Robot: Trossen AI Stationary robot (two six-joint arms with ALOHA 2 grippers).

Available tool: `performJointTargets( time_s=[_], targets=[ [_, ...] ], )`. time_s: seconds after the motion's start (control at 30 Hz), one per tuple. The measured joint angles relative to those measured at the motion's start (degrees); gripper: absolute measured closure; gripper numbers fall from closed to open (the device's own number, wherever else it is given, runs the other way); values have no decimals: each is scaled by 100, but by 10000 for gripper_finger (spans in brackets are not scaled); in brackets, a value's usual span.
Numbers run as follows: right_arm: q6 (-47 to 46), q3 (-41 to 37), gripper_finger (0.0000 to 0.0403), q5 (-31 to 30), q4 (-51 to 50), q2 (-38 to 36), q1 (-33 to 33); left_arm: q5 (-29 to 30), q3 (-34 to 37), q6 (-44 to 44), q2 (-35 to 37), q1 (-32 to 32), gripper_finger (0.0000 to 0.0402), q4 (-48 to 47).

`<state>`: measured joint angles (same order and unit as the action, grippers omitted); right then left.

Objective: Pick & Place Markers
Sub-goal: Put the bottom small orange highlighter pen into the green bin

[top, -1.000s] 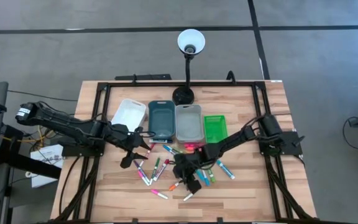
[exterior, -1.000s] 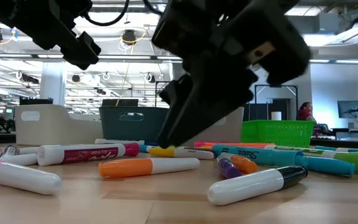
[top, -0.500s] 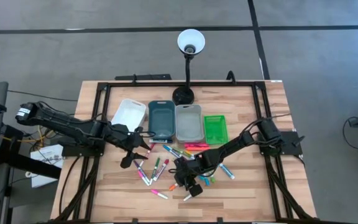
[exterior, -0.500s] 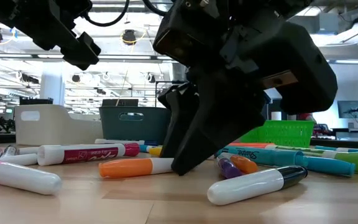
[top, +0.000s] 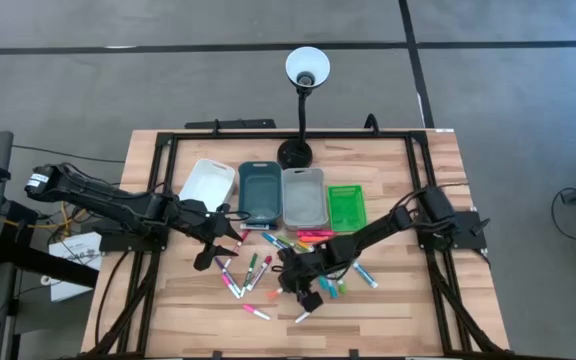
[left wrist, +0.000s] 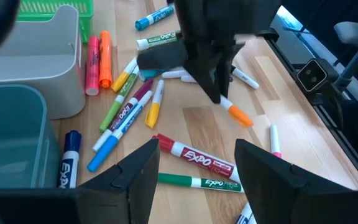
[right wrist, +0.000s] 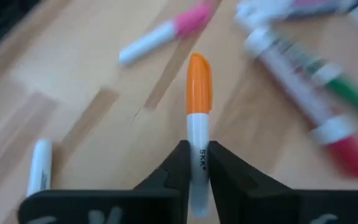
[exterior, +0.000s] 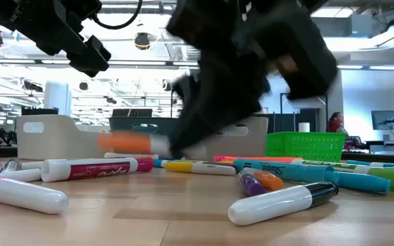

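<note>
Many markers (top: pixel 260 268) with white barrels and coloured caps lie scattered flat on the wooden table, in front of a row of trays. My right gripper (top: pixel 298 291) hangs over the middle of the scatter, shut on an orange-capped marker (right wrist: pixel 199 99). That marker also shows in the low view as an orange-capped marker (exterior: pixel 125 142) above the tabletop. My left gripper (top: pixel 212 251) is open and hovers over the left part of the scatter, near the white tray. Its fingers (left wrist: pixel 143 174) touch nothing. My right gripper pinches the orange-capped marker's white barrel (right wrist: pixel 198 163) between its two fingers, at the end away from the cap. The fingers slant down from the table's right, and the marker runs on along them. The orange cap (left wrist: pixel 239 117) sticks out past the fingertips. The marker is lifted clear of the table.
Four small trays stand in a row behind the markers: white (top: pixel 206 183), dark teal (top: pixel 259 192), grey (top: pixel 303 196) and green (top: pixel 346 206). A desk lamp (top: pixel 305 70) stands at the far edge. Bare wood (top: pixel 398 310) lies toward the near edge.
My right gripper came down onto the orange-capped marker lying on the table, took hold of it, and rose. The marker has gone from lying flat on the wood to hanging clear above it. The other markers lie as before.
</note>
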<state>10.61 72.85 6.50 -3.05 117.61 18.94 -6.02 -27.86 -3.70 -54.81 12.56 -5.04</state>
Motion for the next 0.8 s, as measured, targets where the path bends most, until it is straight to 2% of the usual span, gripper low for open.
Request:
performJointTargets(
  time_s=[0.1, 0.2, 0.4, 0.6, 0.73, 0.8],
  targets=[
    [37, 6, 363, -299, -223, -350, -32, 0, 2, 0, 0, -2, 195, 25],
    [38, 6, 384, -726, -705, -878, -64, 0, 2, 0, 0, 0, 195, 27],
    [-522, 17, 380, -2475, -2238, -2085, -106, 1, 2, -2, 0, -2, 195, 58],
    [-2463, -66, 371, -3750, -3809, -2809, -355, 0, 2, -4, 0, 0, 195, 88],
    [-3976, -521, 384, -4209, -4330, -2966, -574, 1, 2, -4, 0, -2, 195, 101],
    [-4732, -806, 384, -4245, -4366, -2972, -710, 2, 2, -4, 0, -2, 195, 104]
  ],
)
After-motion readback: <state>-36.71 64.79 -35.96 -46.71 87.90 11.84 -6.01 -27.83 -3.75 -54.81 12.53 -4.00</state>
